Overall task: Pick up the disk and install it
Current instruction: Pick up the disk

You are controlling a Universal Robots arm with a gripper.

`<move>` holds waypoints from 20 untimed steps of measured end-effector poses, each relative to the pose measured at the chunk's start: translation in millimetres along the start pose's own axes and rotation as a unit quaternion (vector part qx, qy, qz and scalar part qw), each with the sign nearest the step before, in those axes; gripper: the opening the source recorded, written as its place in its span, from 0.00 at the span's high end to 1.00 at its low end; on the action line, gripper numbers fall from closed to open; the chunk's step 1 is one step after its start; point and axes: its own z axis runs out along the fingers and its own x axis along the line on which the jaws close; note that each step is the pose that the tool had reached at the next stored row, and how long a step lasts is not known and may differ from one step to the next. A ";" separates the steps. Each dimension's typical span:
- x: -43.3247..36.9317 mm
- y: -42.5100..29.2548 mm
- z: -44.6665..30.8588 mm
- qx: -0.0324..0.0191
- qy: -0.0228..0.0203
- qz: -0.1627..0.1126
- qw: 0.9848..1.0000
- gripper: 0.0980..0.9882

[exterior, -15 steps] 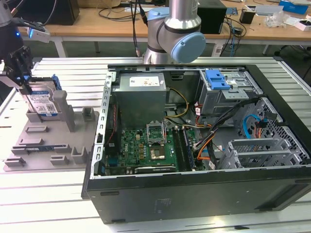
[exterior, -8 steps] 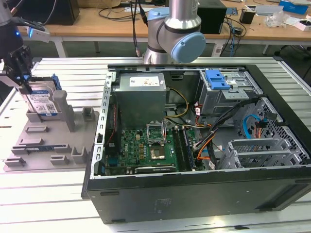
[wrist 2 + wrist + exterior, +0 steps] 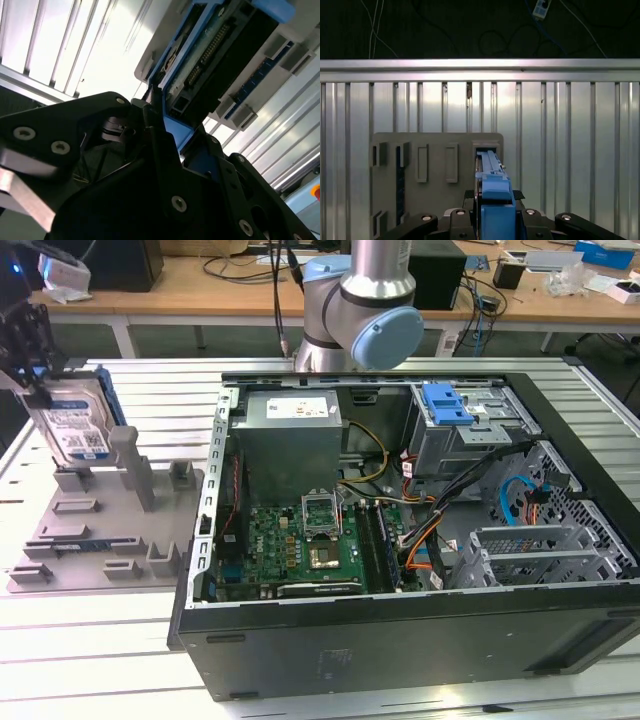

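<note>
In the exterior view the disk (image 3: 75, 425) stands on edge at the far left, over the back corner of the grey fixture plate (image 3: 100, 540). Its white-and-blue label faces the camera and a blue bracket frames it. My black gripper (image 3: 35, 375) comes down on its upper edge from the exterior view's left. In the first wrist view the disk's blue bracket (image 3: 492, 175) sits between the two fingers of the gripper (image 3: 495, 197). The second wrist view shows the disk's connector end (image 3: 210, 60) just past the gripper (image 3: 160, 115), which is shut on the bracket.
An open computer case (image 3: 590, 620) lies on the slatted aluminium table (image 3: 90, 660) to the exterior view's right of the fixture. Inside are a grey power-supply box (image 3: 290, 430), a motherboard (image 3: 300, 540), a blue caddy (image 3: 445, 405) in the drive cage, and cables. The arm's base (image 3: 360, 300) stands behind the case.
</note>
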 end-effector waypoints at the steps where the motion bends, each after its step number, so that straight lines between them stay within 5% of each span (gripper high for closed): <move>1: 0.1 0.1 -4.6 0.000 0.000 0.000 1.000 0.70; 17: 2.0 1.2 -82.5 0.000 0.001 0.000 1.000 0.70; 20: 2.5 1.6 -103.2 0.000 0.001 0.000 1.000 0.70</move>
